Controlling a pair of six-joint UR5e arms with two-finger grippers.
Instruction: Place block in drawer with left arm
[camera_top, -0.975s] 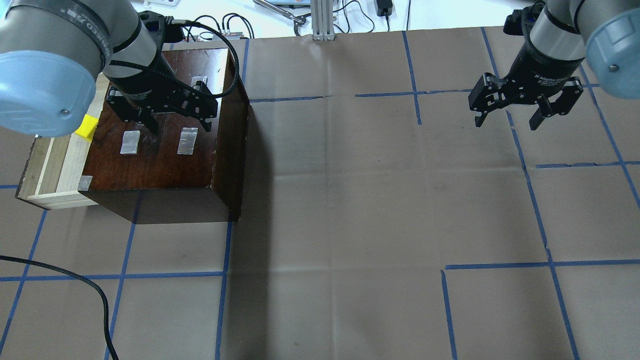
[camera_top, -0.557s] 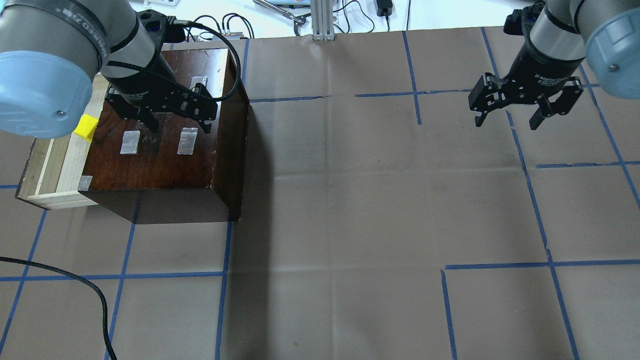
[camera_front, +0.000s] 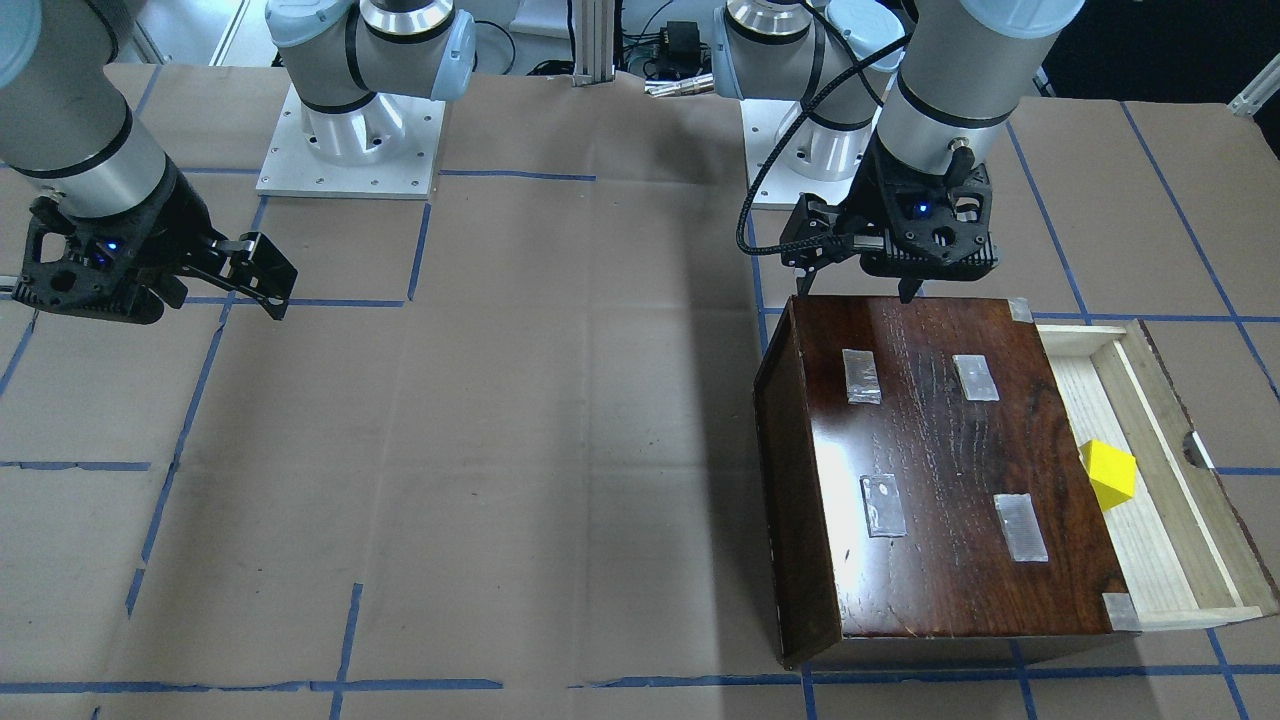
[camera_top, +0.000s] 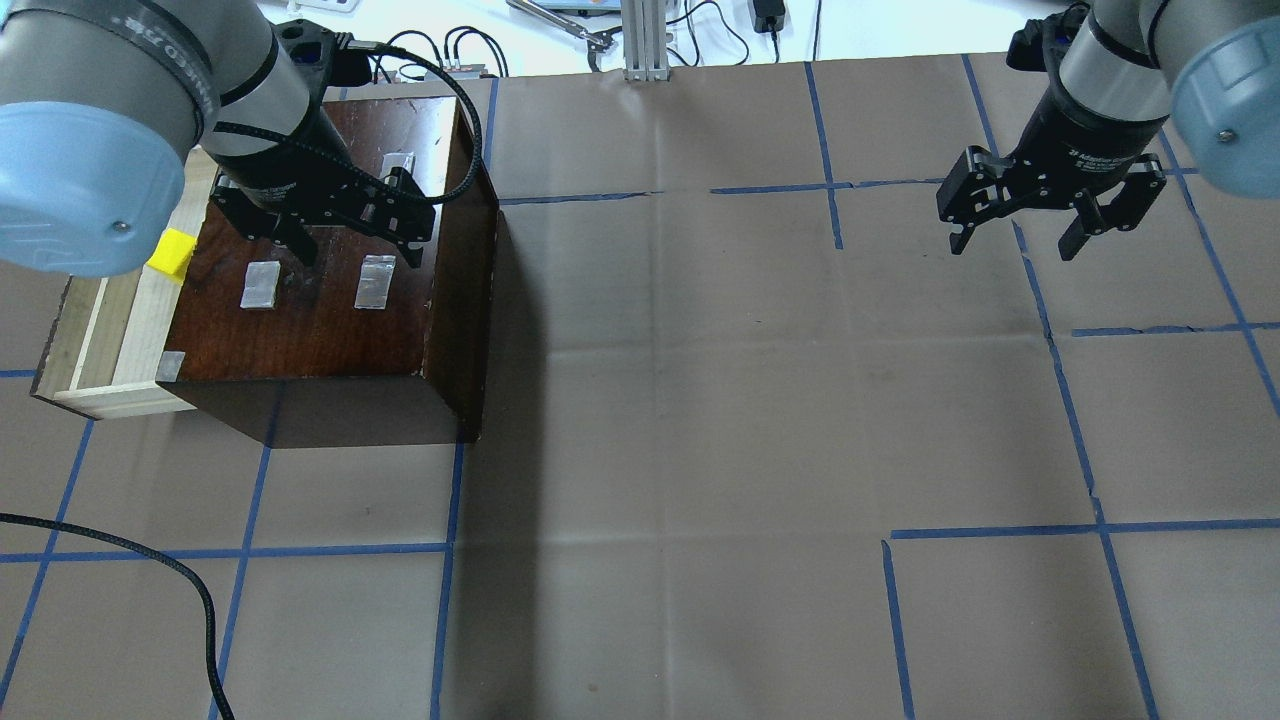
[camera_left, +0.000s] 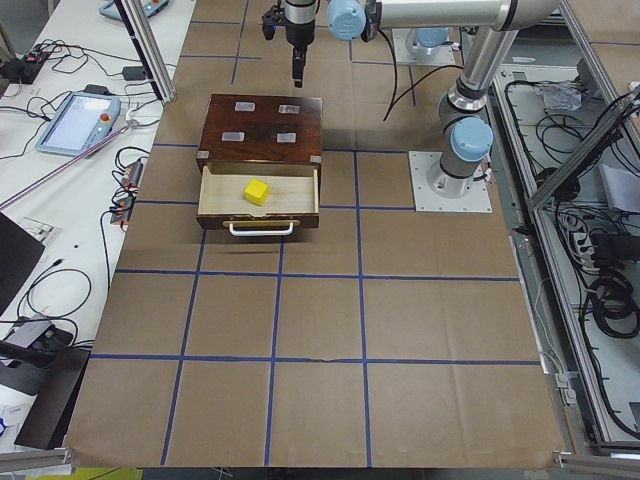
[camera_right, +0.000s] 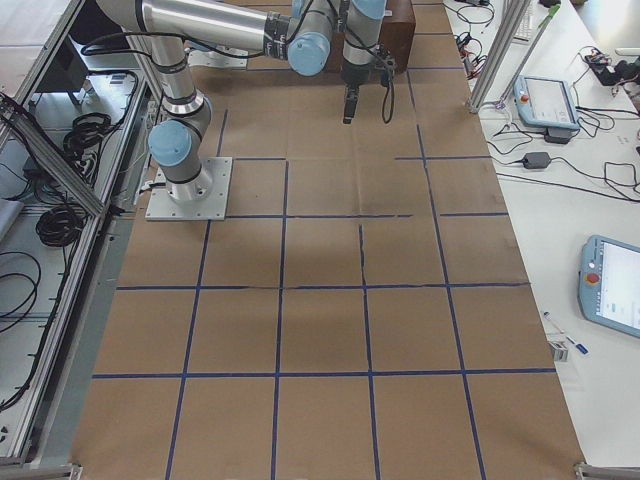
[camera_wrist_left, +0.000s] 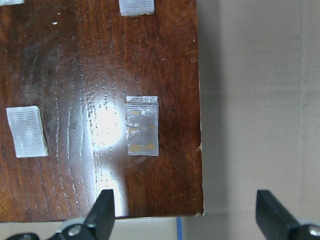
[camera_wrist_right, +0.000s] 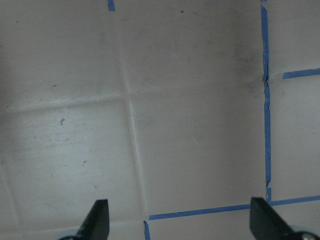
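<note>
The yellow block (camera_front: 1108, 475) is lodged in the pulled-out drawer (camera_front: 1150, 560), so placement is judged complete. The left end effector (camera_top: 357, 250) is held wide open and empty above the dark wooden box (camera_front: 930, 470). The right end effector (camera_top: 1013, 245) is parked likewise, well apart.

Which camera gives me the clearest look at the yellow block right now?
Exterior left: the block sits whole on the drawer floor. Front-facing shows it larger, against the box edge; overhead shows it partly behind the left arm. The other views miss it.

Dark glossy box (camera_front: 940, 470) w/ tape patches (camera_front: 862, 376) on blue-gridded paper (camera_top: 700, 400); prob. pendant (camera_left: 78, 122) beside.
</note>
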